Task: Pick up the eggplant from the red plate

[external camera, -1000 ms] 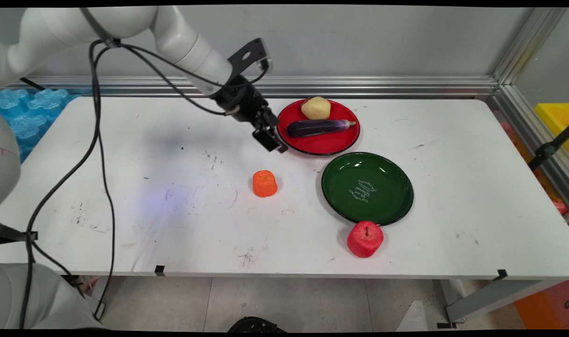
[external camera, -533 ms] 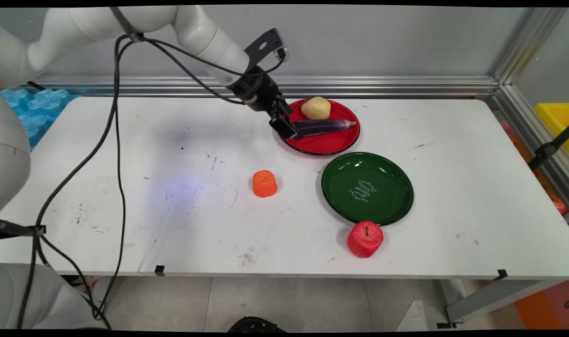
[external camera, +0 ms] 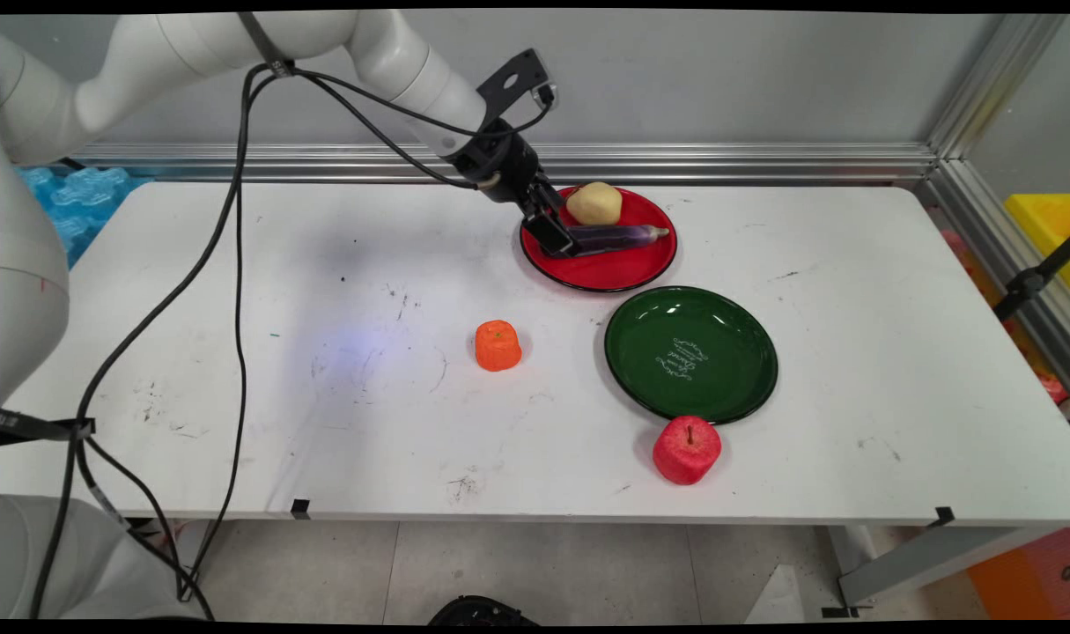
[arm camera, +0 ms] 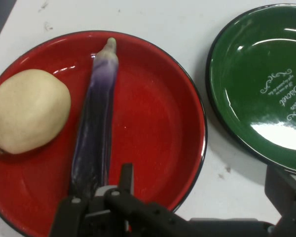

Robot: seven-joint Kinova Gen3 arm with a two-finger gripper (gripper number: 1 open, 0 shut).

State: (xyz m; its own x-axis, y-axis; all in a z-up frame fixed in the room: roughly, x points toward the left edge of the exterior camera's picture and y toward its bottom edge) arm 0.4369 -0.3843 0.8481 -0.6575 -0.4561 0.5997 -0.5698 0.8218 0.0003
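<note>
Main view shows the white tabletop [external camera: 261, 291], marked with scuffs, carrying two plates and several pieces of produce. The white arm [external camera: 394, 62] enters from the upper left with black cables [external camera: 235, 220] hanging from it, and reaches down to the far middle of the tabletop.

The green plate [external camera: 728, 387] sits right of centre, with white script lettering on its inner surface. The red plate [external camera: 618, 269] lies just beyond it, near but apart, and holds two items. The eggplant [external camera: 618, 237] lies lengthwise across the red plate, its pale tip pointing right in the main view. The potato [external camera: 594, 202] rests on the far part of the same plate, just beside the eggplant; contact between them cannot be confirmed.

The end effector [external camera: 559, 239] is down at the left, blunt end of the eggplant. In the hand view one finger [arm camera: 69, 217] lies beside the eggplant's [arm camera: 94, 133] near end and another dark finger [arm camera: 286, 195] stands far off toward the green plate [arm camera: 246, 74], so the end effector appears spread wide, holding nothing.

The red apple [external camera: 686, 450] stands at the green plate's near rim. The orange fruit [external camera: 498, 344] stands alone, left of the green plate and well apart from it.
</note>
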